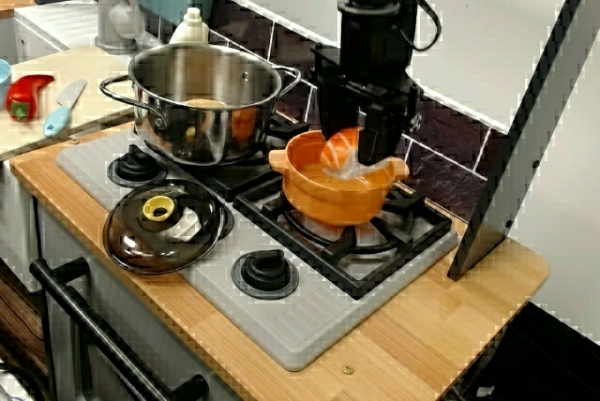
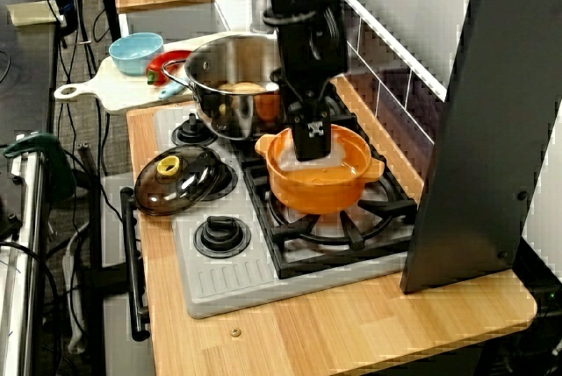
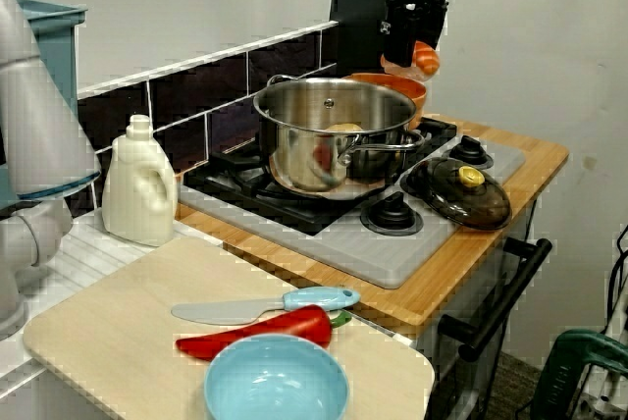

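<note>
My black gripper (image 1: 352,152) hangs straight down into the orange pot (image 1: 333,200) on the right burner. Its fingers are shut on an orange and white striped toy piece (image 1: 338,147), held at the level of the pot's rim. In the high view from the stove's end the gripper (image 2: 309,141) hides part of the piece and covers the back of the orange pot (image 2: 320,187). From the cutting board side the piece (image 3: 425,58) shows just under the gripper (image 3: 417,50), above the orange pot's rim (image 3: 392,81). A steel pot (image 1: 206,115) with something pale inside stands just left.
A dark glass lid (image 1: 164,223) with a yellow knob lies by the knobs at the stove's front edge. A tall grey panel (image 1: 525,139) leans at the stove's right end. The cutting board (image 3: 128,341) holds a red pepper (image 3: 255,332), a blue knife (image 3: 265,307) and a blue bowl (image 3: 277,386). A white bottle (image 3: 139,184) stands by the tiles.
</note>
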Motion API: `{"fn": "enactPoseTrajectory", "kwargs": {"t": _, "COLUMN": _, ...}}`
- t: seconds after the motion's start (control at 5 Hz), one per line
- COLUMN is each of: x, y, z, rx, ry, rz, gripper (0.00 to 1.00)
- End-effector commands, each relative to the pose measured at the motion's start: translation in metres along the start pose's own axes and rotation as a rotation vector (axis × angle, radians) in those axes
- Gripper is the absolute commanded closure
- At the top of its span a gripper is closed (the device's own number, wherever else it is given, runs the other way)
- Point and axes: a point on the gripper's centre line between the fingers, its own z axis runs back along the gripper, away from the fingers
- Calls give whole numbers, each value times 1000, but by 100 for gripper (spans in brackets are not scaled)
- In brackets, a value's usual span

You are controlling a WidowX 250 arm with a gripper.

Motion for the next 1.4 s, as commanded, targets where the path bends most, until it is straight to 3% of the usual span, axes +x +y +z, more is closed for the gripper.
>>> {"fn": "enactPoseTrajectory", "kwargs": {"t": 0.0, "x": 13, "y": 11, "z": 3, "rx": 32, "ry": -47, "rz": 17, "gripper": 100}}
{"fn": "enactPoseTrajectory", "kwargs": {"t": 0.6, "x": 31, "y": 29, "z": 14, "rx": 25, "ry": -42, "rz": 44, "gripper": 100}}
{"fn": "enactPoseTrajectory", "kwargs": {"t": 1.2, "x": 29, "y": 27, "z": 25, "rx": 17, "ry": -29, "rz": 28, "gripper": 100}}
